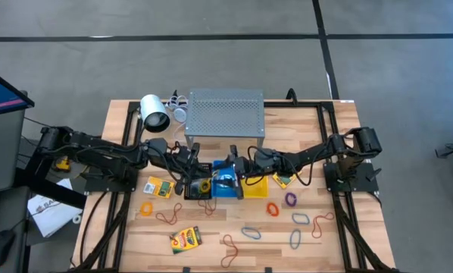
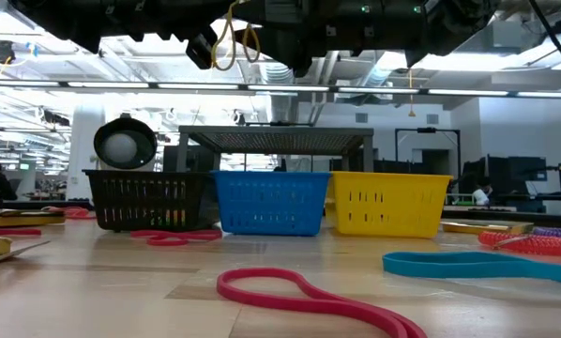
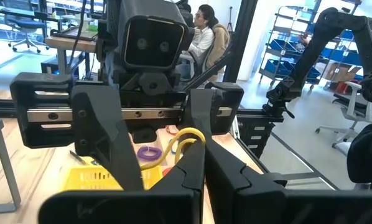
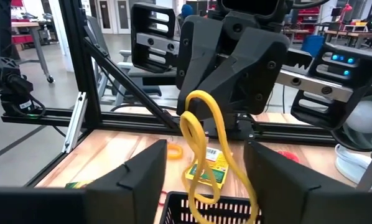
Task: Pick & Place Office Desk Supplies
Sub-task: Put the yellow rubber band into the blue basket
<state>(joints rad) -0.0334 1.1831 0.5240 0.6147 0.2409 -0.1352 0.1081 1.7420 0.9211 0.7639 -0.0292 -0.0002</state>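
Note:
A yellow rubber band [image 4: 201, 143] hangs in the air above the black basket [image 2: 149, 202]. My left gripper [image 3: 201, 158], which comes from the table's left, is shut on it. Facing it from the right, my right gripper [image 4: 204, 171] is open, with one finger [image 4: 142, 174] on each side of the hanging loop; I cannot tell whether they touch it. More rubber bands, such as an orange one [image 1: 273, 208] and a purple one [image 1: 290, 199], lie flat on the table, as do crayon boxes [image 1: 185, 239] [image 1: 160, 186]. My left gripper pinches the yellow band's upper end [image 3: 187, 138] between its two shut fingertips. The fingers lie level and point toward the table's right. The band hangs below them as a slack loop [image 2: 232, 42], clear of the table and the baskets.
A black, a blue [image 2: 271, 202] and a yellow basket [image 2: 388, 202] stand in a row at mid-table under the grippers. Behind them are the grey perforated shelf [image 1: 225, 114] and a white cylinder [image 1: 154, 112]. A person [image 3: 204, 31] sits in the room beyond.

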